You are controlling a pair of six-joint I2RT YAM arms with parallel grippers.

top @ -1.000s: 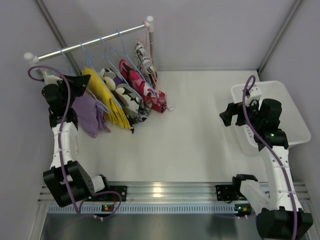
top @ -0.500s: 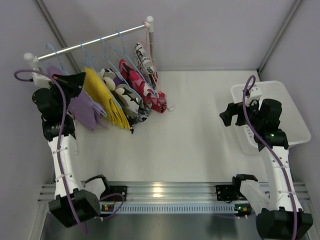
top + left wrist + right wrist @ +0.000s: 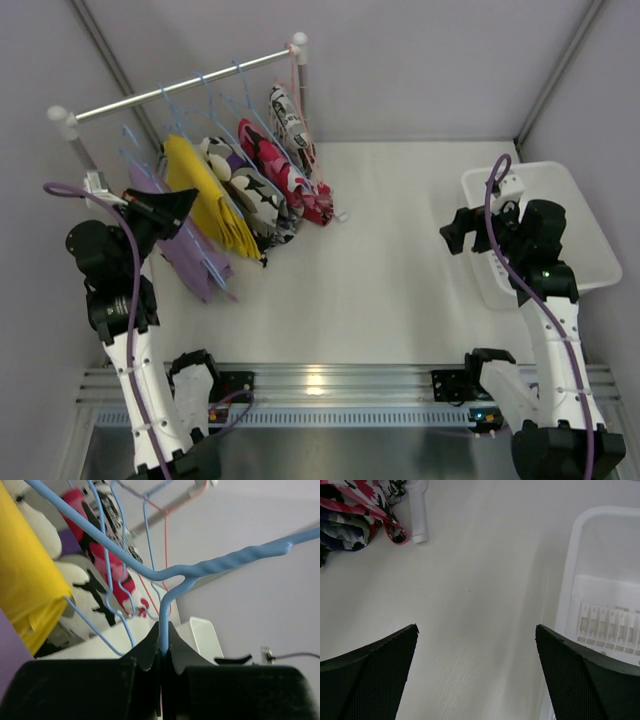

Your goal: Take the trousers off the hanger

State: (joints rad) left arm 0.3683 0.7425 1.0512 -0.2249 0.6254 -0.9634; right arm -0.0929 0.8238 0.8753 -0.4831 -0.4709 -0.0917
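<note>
My left gripper [image 3: 186,200] is shut on one shoulder of a blue wire hanger [image 3: 165,607]. The lilac-purple trousers [image 3: 195,262] hang from that hanger, below and in front of the rail [image 3: 180,87]. In the left wrist view the jaws [image 3: 164,647] pinch the wire, with lilac cloth [image 3: 6,655] at the left edge. Yellow trousers [image 3: 212,197], a black-and-white pair [image 3: 258,197] and pink-red print pairs [image 3: 285,172] hang on other hangers on the rail. My right gripper [image 3: 455,228] is open and empty above the table, left of the basket; it shows the same in its wrist view [image 3: 477,645].
A white plastic basket [image 3: 585,235] stands at the right, beside my right gripper, and also shows in the right wrist view [image 3: 570,580]. The rack's white post [image 3: 302,90] stands at the back, its foot [image 3: 417,515] on the table. Grey walls close in the left and right sides.
My left arm has pulled back toward the near side, carrying the hanger with the lilac trousers up and away from the rail. The right arm has not moved.
</note>
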